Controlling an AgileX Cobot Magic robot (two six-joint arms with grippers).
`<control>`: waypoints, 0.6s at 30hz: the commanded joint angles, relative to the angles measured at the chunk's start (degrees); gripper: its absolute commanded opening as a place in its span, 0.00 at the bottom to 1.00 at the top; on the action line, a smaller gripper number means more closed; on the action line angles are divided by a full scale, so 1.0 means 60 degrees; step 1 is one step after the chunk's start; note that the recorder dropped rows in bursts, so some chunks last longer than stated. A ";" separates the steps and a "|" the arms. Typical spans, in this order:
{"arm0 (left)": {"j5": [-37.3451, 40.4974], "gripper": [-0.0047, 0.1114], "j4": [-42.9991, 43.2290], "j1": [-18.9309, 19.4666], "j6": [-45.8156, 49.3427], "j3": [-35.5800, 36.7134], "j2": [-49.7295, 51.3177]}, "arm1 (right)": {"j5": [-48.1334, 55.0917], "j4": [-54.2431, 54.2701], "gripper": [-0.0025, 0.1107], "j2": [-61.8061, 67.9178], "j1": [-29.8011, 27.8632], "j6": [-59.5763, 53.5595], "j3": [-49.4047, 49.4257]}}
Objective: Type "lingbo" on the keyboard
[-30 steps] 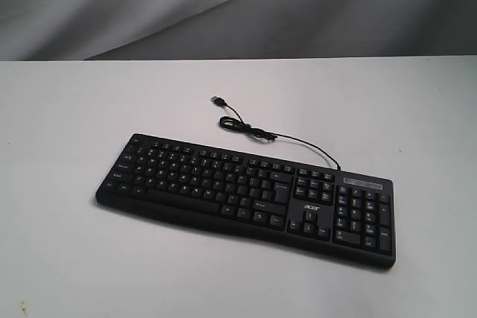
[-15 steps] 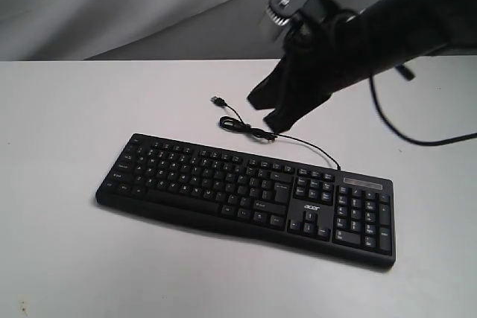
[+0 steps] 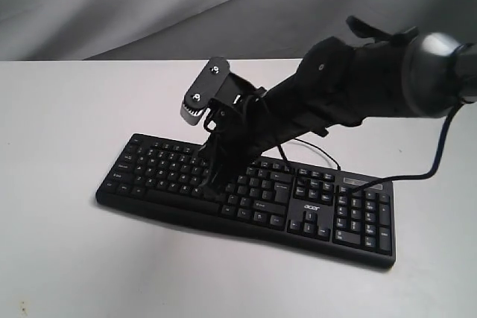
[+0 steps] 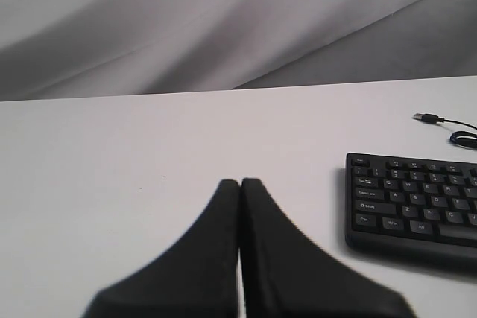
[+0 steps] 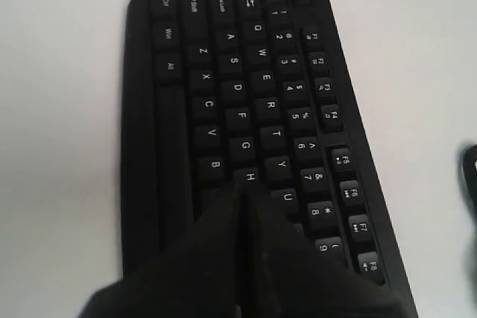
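Black keyboard (image 3: 320,210) at centre of table (image 3: 67,258), long axis left-right; right gripper (image 3: 212,182), jaws pressed together, poised low over home row near H/J, L probably just rightward; left gripper (image 4: 240,186), likewise closed, off keyboard's left end.

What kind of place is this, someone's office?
More likely a robot test bench than an office: a plain white table, a grey cloth backdrop, and a lone keyboard whose USB plug lies unconnected.
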 commanded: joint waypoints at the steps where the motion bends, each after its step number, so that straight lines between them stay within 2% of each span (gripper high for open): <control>1: -0.0085 0.04 -0.0036 0.0010 -0.0020 0.0046 -0.0035 | -0.0597 0.0093 0.02 0.0468 0.0047 0.0186 0.0044; 9: -0.0085 0.04 -0.0036 0.0010 -0.0020 0.0046 -0.0035 | -0.0729 -0.1689 0.02 0.0731 0.0046 0.2095 0.0044; 18: -0.0085 0.04 -0.0036 0.0010 -0.0020 0.0046 -0.0035 | -0.0457 -0.1778 0.02 0.1002 0.0046 0.2202 0.0044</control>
